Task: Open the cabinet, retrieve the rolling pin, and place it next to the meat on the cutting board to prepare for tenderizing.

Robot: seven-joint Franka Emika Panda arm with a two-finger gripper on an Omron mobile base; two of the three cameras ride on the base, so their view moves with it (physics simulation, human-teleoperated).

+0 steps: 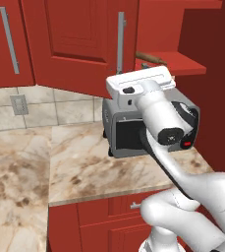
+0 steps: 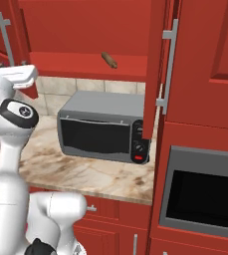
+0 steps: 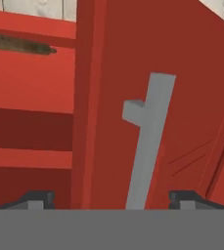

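Looking along the hand, you see the gripper [image 3: 111, 197] with its fingertips [image 3: 37, 199] spread wide, one on each side of the silver bar handle [image 3: 147, 141] and clear of it, gripping nothing. That handle belongs to the cabinet [image 1: 79, 39] door, which stands swung open. Your rolling pin [image 2: 109, 60] lies on the red inner shelf [image 2: 85, 63], up above the grey toaster oven [image 2: 103, 127] on the marble counter [image 1: 84, 162].

The cabinet [image 1: 79, 39] is red, with raised-panel doors and long silver bar handles; two doors stand swung open. Inside, on the red shelf [image 2: 85, 63], the rolling pin [image 2: 109, 60] lies flat, a slim brown wooden cylinder.
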